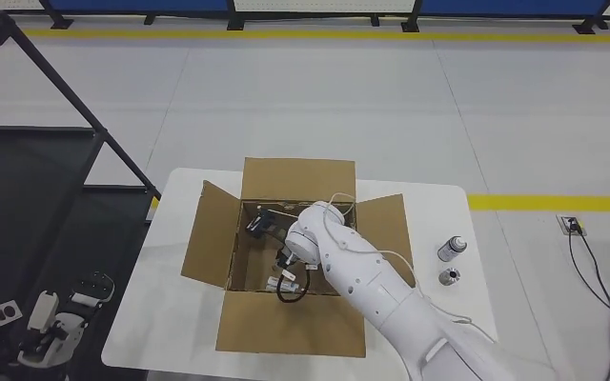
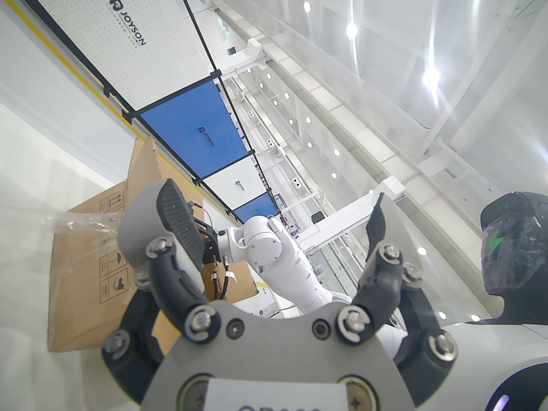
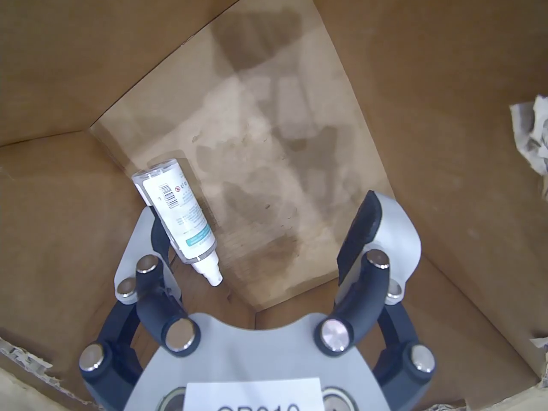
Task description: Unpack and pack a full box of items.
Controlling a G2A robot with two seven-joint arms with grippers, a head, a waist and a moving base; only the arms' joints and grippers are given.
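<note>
An open cardboard box [image 1: 291,329] stands on the white table [image 1: 172,314], flaps spread. My right arm [image 1: 329,252] reaches down into it. In the right wrist view my right gripper [image 3: 261,209] hangs open above the brown box floor [image 3: 274,198] with nothing between its fingers. A white bottle [image 3: 177,211] with a barcode label lies in a bottom corner, just in front of one finger. My left gripper [image 2: 274,194] is open and empty, pointing up toward the ceiling, with the box [image 2: 85,267] off to one side of it.
A small spray can [image 1: 451,249] and a short metal cylinder [image 1: 449,277] stand on the table to the right of the box. A scrap of crumpled paper [image 3: 531,134] clings to one inner wall. A black frame [image 1: 86,124] stands left of the table.
</note>
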